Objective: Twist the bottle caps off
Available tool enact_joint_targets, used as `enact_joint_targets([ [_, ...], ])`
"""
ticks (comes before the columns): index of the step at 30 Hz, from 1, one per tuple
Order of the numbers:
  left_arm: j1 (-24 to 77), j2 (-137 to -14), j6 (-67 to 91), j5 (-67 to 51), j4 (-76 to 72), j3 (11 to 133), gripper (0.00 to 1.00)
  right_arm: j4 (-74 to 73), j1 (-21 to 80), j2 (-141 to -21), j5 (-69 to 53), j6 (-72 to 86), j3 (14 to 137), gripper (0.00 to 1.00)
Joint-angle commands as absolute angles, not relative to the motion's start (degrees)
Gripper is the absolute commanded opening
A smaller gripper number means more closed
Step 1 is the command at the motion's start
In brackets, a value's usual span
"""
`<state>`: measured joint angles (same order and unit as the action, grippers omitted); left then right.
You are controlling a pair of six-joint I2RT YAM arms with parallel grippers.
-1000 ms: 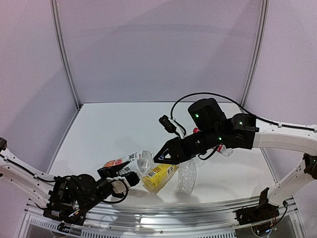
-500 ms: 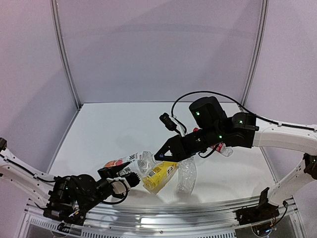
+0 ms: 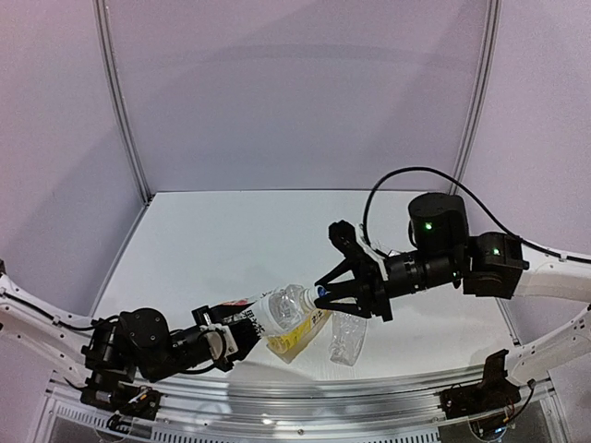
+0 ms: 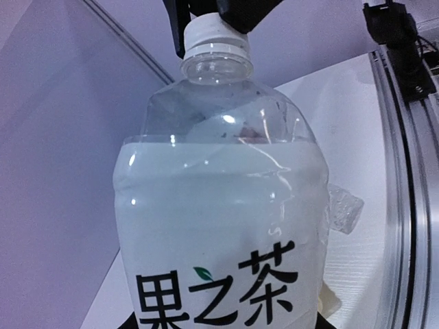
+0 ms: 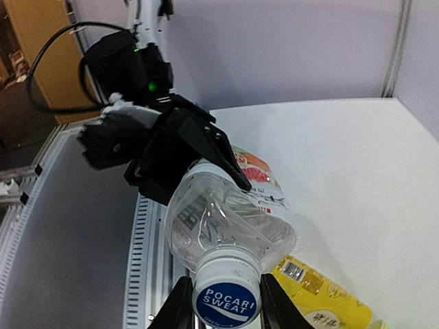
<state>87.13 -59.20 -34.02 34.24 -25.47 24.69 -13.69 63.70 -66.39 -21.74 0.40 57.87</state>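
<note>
I read the right pincer as closed on the blue-and-white cap, one finger pressed against each side of it. The cap sits on the neck of the fruit-label bottle, which lies tilted, neck towards the right arm and base towards the left arm.

The left pincer is clamped round the labelled lower body of that bottle, its dark fingers wrapping the sides. In the left wrist view the bottle fills the frame, with the white cap skirt at the top.

The bottle hangs between the two arms over the near edge of the worktop, left of middle. Just beside it, under its neck, lies the yellow bottle. The plain clear bottle lies next to that one on the right, also by the near edge.
</note>
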Motion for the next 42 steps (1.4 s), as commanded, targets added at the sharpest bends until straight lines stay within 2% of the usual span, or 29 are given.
enact_joint_targets([
  [1,84.23,-53.93,-25.95,32.73,-16.07,22.40,0.00,-14.44,60.73,-57.63,-21.31,-17.39,53.56,0.08],
  [7,82.83,-53.21,-23.62,27.56,-12.38,23.60,0.00,-17.93,60.93,-57.47,-25.55,-20.86,55.48,0.08],
  [10,82.79,-53.35,-23.49,28.18,-12.26,23.69,0.00,-18.00,60.93,-56.93,-23.09,-20.13,55.29,0.08],
  [17,82.77,-48.51,-24.50,40.53,-19.64,20.09,0.00,-24.35,60.87,-62.94,10.16,-7.08,58.11,0.09],
  [22,82.53,-40.67,-24.33,43.99,-25.17,16.29,0.00,-29.68,59.21,-68.27,18.98,3.84,60.32,0.09],
  [33,82.51,-32.62,-22.95,45.01,-29.99,12.40,0.00,-28.65,47.39,-65.06,18.85,12.32,50.48,0.08],
  [42,83.13,-29.03,-22.09,44.87,-28.18,12.52,0.00,-19.74,45.51,-75.47,14.60,16.41,42.48,0.07],
])
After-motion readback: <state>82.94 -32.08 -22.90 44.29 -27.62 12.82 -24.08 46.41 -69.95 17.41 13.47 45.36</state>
